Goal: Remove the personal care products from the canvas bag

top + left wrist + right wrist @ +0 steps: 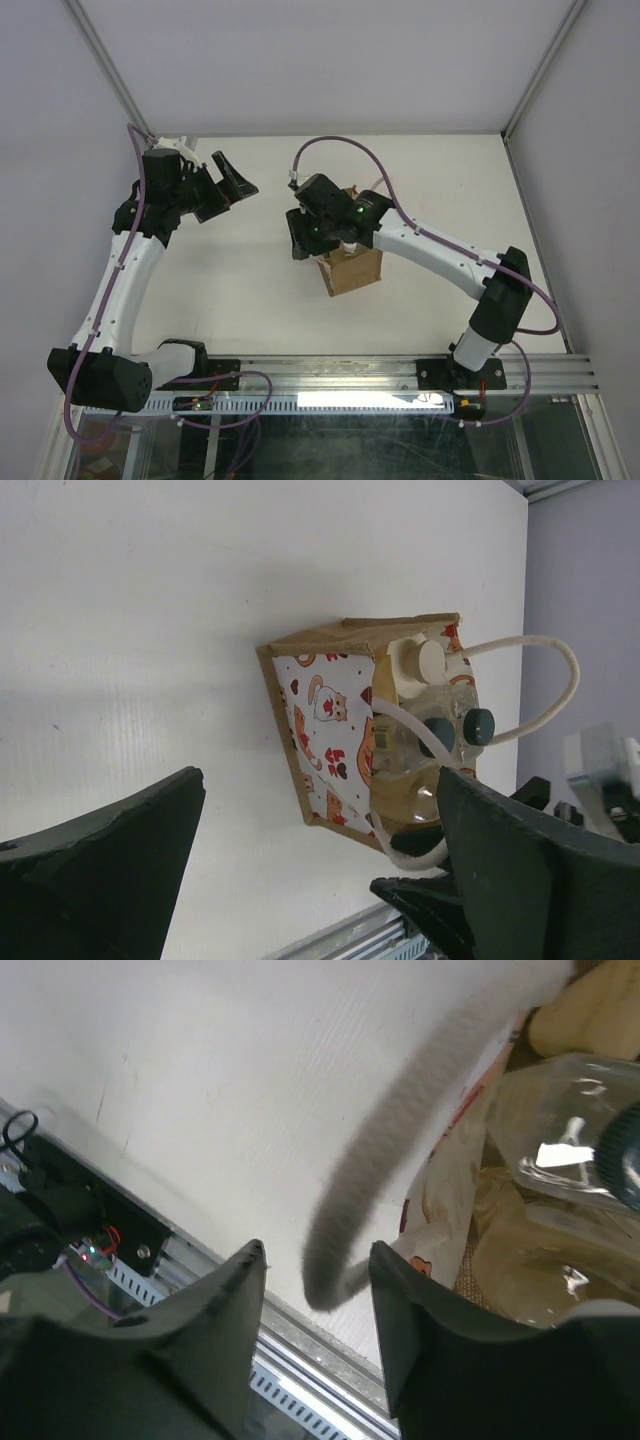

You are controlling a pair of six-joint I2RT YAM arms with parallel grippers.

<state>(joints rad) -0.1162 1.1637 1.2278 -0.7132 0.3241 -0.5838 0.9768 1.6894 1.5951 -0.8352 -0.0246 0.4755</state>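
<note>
Risk, handle snag: right gripper (315, 1248) set at the cream handle loop (375, 1155) rather than at a bottle; closing here likely to clamp cord, then to lift or tip the canvas bag (352, 268) on any upward pull.
Risk, bag drag: light fabric, unrestrained on the counter (430, 180); liable to slide or topple under a sideways pull, spilling the contents.
Risk, slip: smooth clear bottles (440, 735), packed close together; poor purchase if gripped off-centre or by a cap.
Risk, view: handle blurred across the right wrist view; contact with the jaws impossible to confirm.
Right arm pose: reached forward and left over the bag, wrist bent down at the bag's left side.
Right jaws: apart, narrow gap, nothing clamped.
Left arm pose: raised at the far left, well apart from the bag, wrist turned toward it.
Left gripper (315, 780) jaws: wide apart, empty.
Task items: all four in the bag mouth; whitish bottle (428, 662), two clear ones with dark caps, amber bottle (420, 798); none out yet.
</note>
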